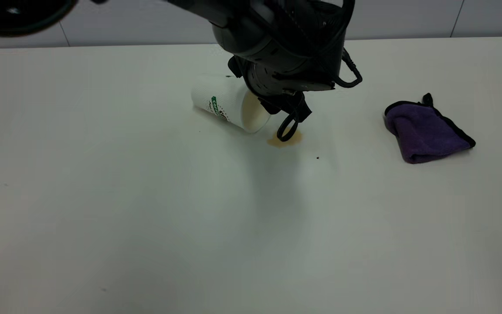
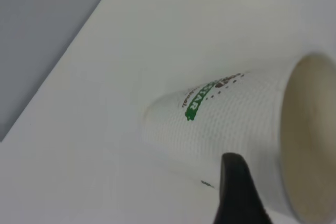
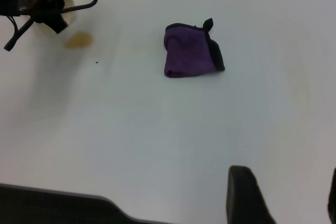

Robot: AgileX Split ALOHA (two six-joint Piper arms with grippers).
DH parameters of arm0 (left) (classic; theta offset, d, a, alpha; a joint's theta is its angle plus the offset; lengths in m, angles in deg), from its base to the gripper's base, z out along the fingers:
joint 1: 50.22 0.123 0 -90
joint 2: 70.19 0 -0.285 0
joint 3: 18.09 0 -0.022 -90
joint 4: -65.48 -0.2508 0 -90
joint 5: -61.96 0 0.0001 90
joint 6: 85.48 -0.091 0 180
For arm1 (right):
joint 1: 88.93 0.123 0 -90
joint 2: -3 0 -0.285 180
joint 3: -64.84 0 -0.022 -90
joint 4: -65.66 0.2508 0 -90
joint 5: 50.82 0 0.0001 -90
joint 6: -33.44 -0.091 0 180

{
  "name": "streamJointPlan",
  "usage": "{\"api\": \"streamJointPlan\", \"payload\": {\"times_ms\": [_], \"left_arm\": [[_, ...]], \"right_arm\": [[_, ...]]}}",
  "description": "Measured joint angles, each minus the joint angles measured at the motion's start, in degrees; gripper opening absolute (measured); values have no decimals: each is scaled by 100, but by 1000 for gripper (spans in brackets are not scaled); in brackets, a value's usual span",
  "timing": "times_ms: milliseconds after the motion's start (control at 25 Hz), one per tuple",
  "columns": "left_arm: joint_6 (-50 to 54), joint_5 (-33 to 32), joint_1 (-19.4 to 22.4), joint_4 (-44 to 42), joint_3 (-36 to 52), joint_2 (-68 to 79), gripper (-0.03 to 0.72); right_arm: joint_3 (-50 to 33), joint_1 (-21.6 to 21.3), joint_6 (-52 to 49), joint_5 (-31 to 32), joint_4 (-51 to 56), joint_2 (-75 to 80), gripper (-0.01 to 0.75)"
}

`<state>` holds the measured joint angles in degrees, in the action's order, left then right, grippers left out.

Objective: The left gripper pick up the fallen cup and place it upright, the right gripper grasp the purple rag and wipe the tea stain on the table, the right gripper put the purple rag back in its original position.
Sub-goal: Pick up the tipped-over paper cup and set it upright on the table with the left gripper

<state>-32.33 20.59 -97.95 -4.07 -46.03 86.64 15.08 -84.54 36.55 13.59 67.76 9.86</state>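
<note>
The white desk carries everything. The left end effector hangs low beside the mouth of the fallen paper coffee cup, which lies on its side with the open end toward the tea stain. One finger shows against the cup wall in the left wrist view; the jaws have not clenched. The cup looks light and round, so I'd worry a one-sided touch could roll it away or crush the rim.

The purple rag sits folded, well apart to the right. The right end effector waits back from it, released. The dangling wire loop might drag through the stain.
</note>
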Motion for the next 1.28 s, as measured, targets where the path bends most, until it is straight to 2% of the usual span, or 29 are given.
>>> {"api": "streamJointPlan", "payload": {"times_ms": [400,640,1000,1080,1160,1280], "left_arm": [[854,-170,0,-868,-34,319,489],[1289,-397,28,-1042,-34,437,489],[1547,-367,430,-1093,-34,443,470],[1553,-381,495,-1093,-34,443,414],[1558,-495,522,-1093,-34,443,300],[1558,-855,533,-1093,-34,443,55]], "right_arm": [[0,0,0,0,0,0,415],[0,0,0,0,0,0,415],[0,0,0,0,0,0,415],[0,0,0,0,0,0,415],[0,0,0,0,0,0,415],[0,0,0,0,0,0,415]]}}
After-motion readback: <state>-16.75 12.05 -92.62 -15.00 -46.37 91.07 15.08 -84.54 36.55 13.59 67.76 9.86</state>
